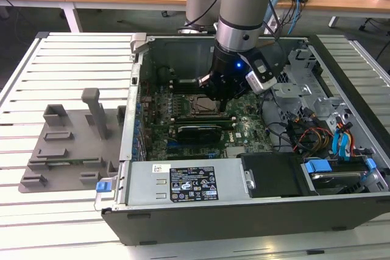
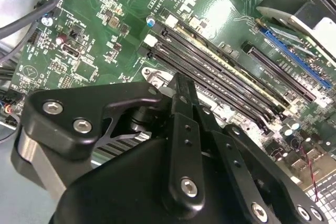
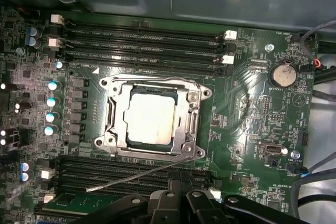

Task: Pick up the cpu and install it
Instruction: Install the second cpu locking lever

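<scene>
CPU, the small thin square chip with a silvery-grey metal top plate (image 3: 151, 119), lies flat inside the dark square socket frame with metal edges (image 3: 152, 153) on the green motherboard (image 3: 247, 114), as the first wrist view shows. Nothing is between the black gripper fingers (image 3: 181, 195) there: they stand close together at the picture's edge, apart from the chip, clenched on nothing as far as I can judge. In the second wrist view the black gripper (image 2: 181, 90) points its narrow tip down toward the long black memory slots (image 2: 226, 77), with no chip in its grasp.

Judging from this, the picking up and placing look done: the chip sits in its seat, square to the frame. Whether the frame's thin wire lever (image 3: 136, 177) is latched I cannot tell; it seems to lie loose across the slots.

In the exterior view the arm hangs almost straight down into the open grey computer case (image 1: 183, 217), the gripper (image 1: 226, 105) low over the board. A grey plastic fixture tray with upright blocks (image 1: 67, 144) sits on the slatted white table (image 1: 61, 59), toward the exterior view's left.
</scene>
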### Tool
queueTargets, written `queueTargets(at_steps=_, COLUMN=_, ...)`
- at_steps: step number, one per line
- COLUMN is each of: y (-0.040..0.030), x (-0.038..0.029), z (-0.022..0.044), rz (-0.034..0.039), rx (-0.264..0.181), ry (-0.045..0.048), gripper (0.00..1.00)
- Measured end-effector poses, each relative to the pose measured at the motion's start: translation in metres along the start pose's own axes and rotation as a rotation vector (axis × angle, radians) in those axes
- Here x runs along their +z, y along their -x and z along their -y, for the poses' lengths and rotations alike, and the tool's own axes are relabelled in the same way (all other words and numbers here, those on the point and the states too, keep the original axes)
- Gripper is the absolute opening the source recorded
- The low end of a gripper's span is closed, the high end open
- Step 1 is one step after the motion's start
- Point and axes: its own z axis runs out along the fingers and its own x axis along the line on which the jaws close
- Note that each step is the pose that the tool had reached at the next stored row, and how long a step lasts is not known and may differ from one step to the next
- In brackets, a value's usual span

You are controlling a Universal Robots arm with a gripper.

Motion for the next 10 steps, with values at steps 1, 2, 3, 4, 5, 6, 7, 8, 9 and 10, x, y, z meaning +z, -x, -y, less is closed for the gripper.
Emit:
queueTargets(at_steps=1, y=0.0, x=0.0001, z=0.0, rz=0.0, rx=0.0, ry=0.0, gripper=0.11)
queueTargets(at_steps=2, y=-0.0001, x=0.0002, z=-0.0001, rz=0.0003, rx=0.0, ry=0.0003, gripper=0.11)
queueTargets(at_steps=3, y=-0.0017, x=0.0003, z=-0.0002, rz=0.0005, rx=0.0, ry=0.0032, gripper=0.11)
queueTargets(at_steps=4, y=-0.0035, x=0.0004, z=-0.0004, rz=0.001, rx=0.0, ry=0.0084, gripper=0.11)
queueTargets(at_steps=5, y=-0.0088, x=0.0005, z=0.0, rz=0.0021, rx=0.0, ry=0.02, gripper=0.11)
queueTargets(at_steps=6, y=-0.0123, x=0.0008, z=0.0016, rz=0.0026, rx=-0.001, ry=0.0251, gripper=0.11)
queueTargets(at_steps=7, y=-0.0138, x=0.001, z=0.0028, rz=0.0029, rx=-0.001, ry=0.028, gripper=0.11)
queueTargets(at_steps=8, y=-0.0172, x=0.0013, z=0.0065, rz=0.0035, rx=-0.001, ry=0.0348, gripper=0.11)
queueTargets(at_steps=9, y=-0.021, x=0.0019, z=0.0081, rz=0.0044, rx=-0.001, ry=0.0442, gripper=0.11)
queueTargets(at_steps=10, y=-0.0263, x=0.0026, z=0.0095, rz=0.0057, rx=-0.001, ry=0.057, gripper=0.11)
